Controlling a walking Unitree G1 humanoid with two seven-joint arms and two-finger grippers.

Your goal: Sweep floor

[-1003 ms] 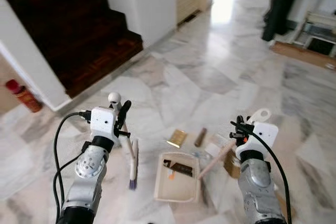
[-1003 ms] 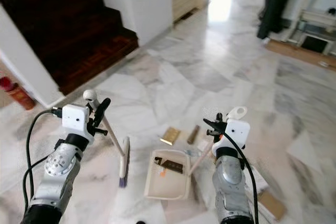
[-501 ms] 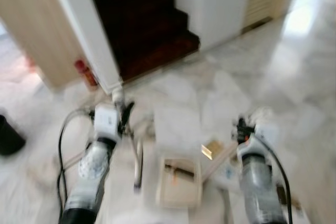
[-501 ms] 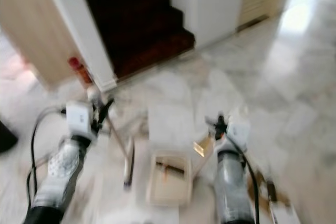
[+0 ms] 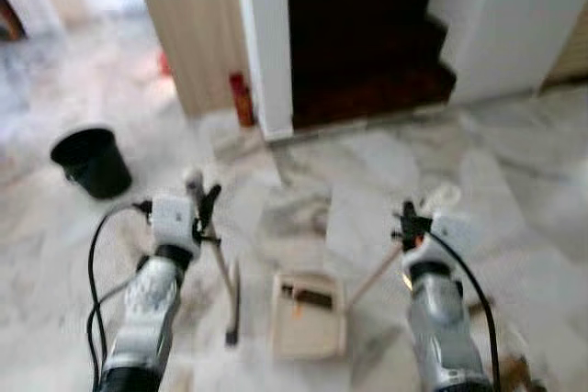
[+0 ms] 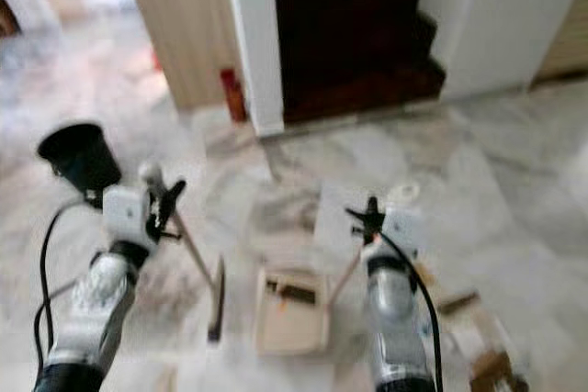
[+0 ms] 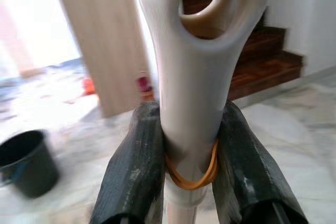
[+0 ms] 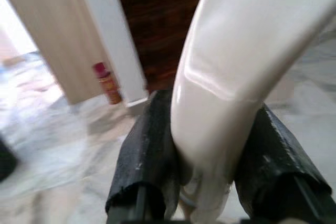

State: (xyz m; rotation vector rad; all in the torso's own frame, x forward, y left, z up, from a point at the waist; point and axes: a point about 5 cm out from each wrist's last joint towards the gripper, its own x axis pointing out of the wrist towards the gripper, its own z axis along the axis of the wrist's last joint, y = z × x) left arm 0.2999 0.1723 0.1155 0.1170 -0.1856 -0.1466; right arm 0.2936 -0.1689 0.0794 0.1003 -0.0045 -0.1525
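Two tools gripped, one per arm. Left gripper (image 5: 204, 218), at lower left of the head views, clamped on the top of the broom handle (image 7: 197, 77); shaft slanting down and rightward from it to the broom head (image 5: 232, 305), low on the marble floor (image 5: 386, 172). Right gripper (image 5: 409, 227), at lower right, closed round the dustpan handle (image 8: 231, 77); stick running down-left to the cream dustpan (image 5: 310, 314) lying flat between the two arms, dark debris inside it (blurred, kind not clear).

Seen from the head, further off: black bucket (image 5: 90, 161) at upper left, red bottle (image 5: 241, 98) beside a white post, dark stairs (image 5: 367, 34) at upper centre.

Seen from the left wrist, close up: black fingers (image 7: 134, 166) pressed on both sides of the cream handle, hanging hole above, orange rubber band (image 7: 191, 179) round it. From the right wrist: both fingers (image 8: 149, 156) tight against the pale handle, bottle and post blurred behind.
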